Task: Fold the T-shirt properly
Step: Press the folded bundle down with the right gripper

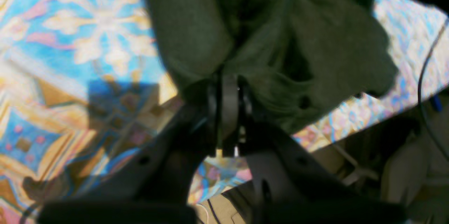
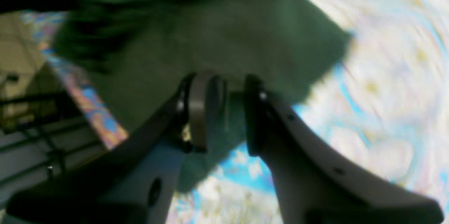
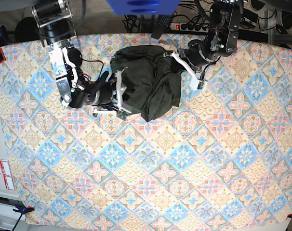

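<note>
The T-shirt (image 3: 148,84) is a dark olive-green knit garment, bunched in a heap at the back middle of the table. My left gripper (image 3: 174,56) is at the heap's upper right edge. In the left wrist view it (image 1: 228,90) is shut on a gathered fold of the T-shirt (image 1: 315,41). My right gripper (image 3: 119,94) is at the heap's left edge. In the right wrist view it (image 2: 224,112) is part open over the edge of the T-shirt (image 2: 228,41) and holds nothing yet. That view is blurred.
A patterned blue, pink and yellow tablecloth (image 3: 151,173) covers the whole table. A power strip (image 3: 189,26) and cables lie beyond the back edge. A blue object (image 3: 141,6) sits at the top. The table edge (image 1: 336,136) runs close to the left gripper.
</note>
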Robot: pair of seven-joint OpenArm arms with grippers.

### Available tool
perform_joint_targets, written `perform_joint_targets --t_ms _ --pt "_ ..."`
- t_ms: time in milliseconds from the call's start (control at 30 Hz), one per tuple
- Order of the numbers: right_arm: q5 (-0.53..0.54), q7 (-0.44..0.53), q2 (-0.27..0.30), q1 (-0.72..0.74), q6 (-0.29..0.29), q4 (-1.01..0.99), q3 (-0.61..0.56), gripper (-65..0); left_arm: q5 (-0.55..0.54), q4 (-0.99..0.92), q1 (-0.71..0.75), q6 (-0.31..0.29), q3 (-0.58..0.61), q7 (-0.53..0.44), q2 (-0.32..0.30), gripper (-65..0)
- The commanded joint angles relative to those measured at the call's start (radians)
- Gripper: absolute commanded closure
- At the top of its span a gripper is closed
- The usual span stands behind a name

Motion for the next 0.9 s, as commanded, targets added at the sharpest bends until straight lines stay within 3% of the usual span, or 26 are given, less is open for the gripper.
perform_joint_targets --t_ms 0,133,267,367,867 --pt "0.007 0.024 0.005 0.057 -0.001 0.015 -0.009 -16.1 -0.010 0.012 0.008 -0.007 -0.008 -0.010 -0.001 0.0" --pt "0.007 0.025 -0.003 0.086 -0.001 -0.028 -0.034 -16.1 -0.010 -0.002 0.019 -0.007 -0.008 -0.010 -0.001 0.0" --pt "0.006 0.027 -0.095 0.100 -0.001 -0.130 -0.035 -16.1 -0.010 -0.006 0.025 -0.007 -0.003 -0.010 -0.001 0.0" --pt "0.006 0.029 -0.124 0.149 -0.001 -0.186 -0.046 -16.1 -0.013 -0.005 0.025 -0.007 -0.003 -0.010 -0.001 0.0" --pt "0.006 0.095 -0.130 0.171 -0.001 -0.345 -0.094 -16.1 -0.017 0.014 0.025 -0.007 -0.005 -0.009 -0.001 0.0"
